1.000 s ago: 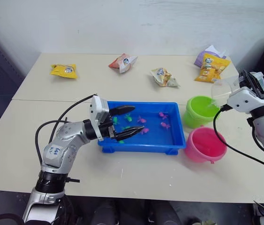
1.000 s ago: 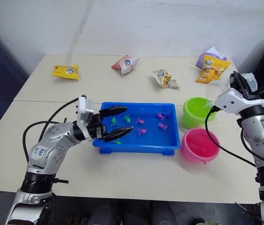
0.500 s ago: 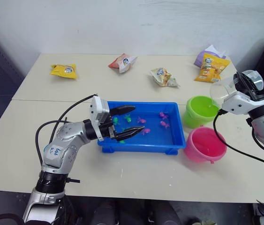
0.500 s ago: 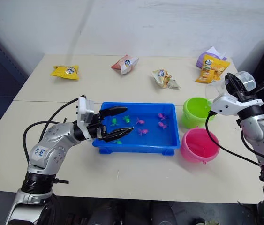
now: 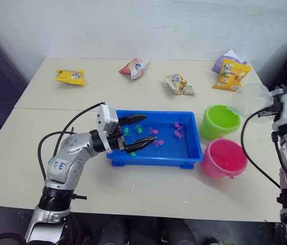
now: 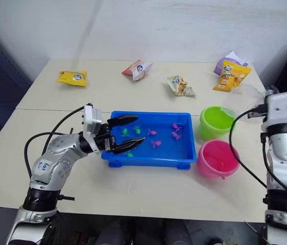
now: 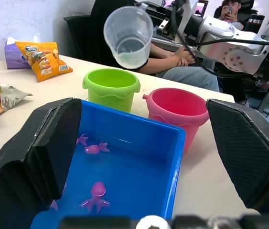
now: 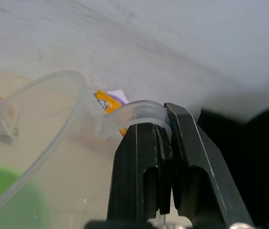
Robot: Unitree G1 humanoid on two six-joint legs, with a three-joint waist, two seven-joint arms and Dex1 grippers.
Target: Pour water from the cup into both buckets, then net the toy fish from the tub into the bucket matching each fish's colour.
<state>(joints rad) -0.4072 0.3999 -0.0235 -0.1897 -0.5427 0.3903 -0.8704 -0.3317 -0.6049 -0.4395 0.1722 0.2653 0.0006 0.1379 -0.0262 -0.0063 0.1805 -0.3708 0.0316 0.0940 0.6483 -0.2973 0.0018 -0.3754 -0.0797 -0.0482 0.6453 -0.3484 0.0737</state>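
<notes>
While my right gripper clamped the cup handle | swung back upright beside green bucket after pour | left gripper spread, waiting over tub.

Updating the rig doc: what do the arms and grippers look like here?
Both arms are silver-grey metal with black joints and a white wrist block. A loose black cable loops along each forearm. The left arm carries a small label with dark lettering. The left gripper has two black, tapered fingers with textured inner pads. The right gripper has the same black fingers.
</notes>
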